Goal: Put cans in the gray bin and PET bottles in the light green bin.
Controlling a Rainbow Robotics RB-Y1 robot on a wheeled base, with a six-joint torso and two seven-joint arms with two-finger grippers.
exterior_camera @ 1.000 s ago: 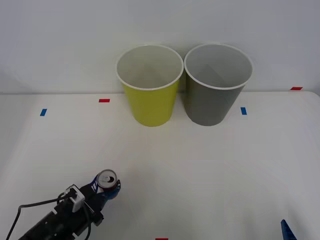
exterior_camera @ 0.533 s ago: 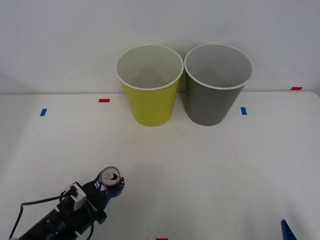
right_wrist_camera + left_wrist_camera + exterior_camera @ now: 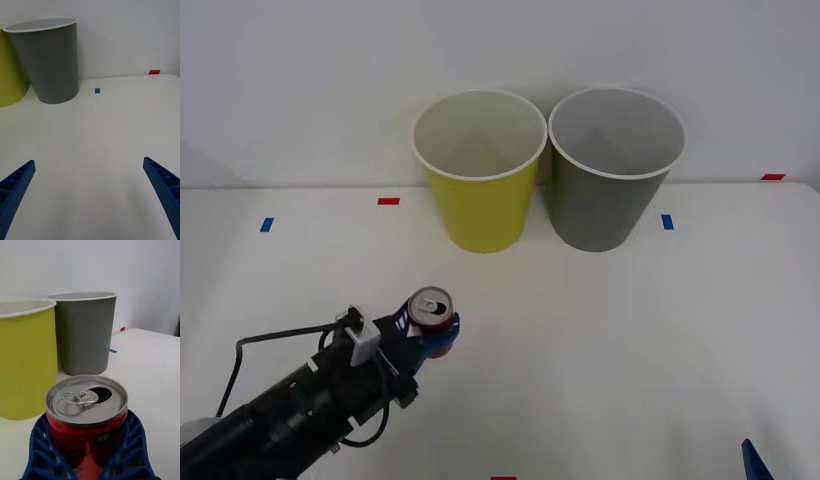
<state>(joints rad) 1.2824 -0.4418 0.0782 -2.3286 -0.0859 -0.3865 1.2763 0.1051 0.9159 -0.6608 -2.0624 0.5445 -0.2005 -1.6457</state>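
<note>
Front view: one can [image 3: 430, 312], two bins. The left gripper [image 3: 432, 330] clasps the can upright above the table [image 3: 630, 340], nearer the bins than a second ago. The green bin [image 3: 480, 170] and gray bin [image 3: 615, 170] stand side by side at the far edge; nothing shows inside either. The right gripper's tip [image 3: 752, 458] sits at the near right corner.

Right wrist view: the right gripper [image 3: 90, 195] hangs spread wide over bare table, the gray bin [image 3: 48, 60] ahead.

Left wrist view: blue fingers [image 3: 41, 450] wrap the can [image 3: 87, 416], its tab opened; both bins beyond.

We are carrying the can [image 3: 430, 311] in our left gripper [image 3: 432, 330] farther forward and to the right, nearing the light green bin [image 3: 480, 200].
</note>
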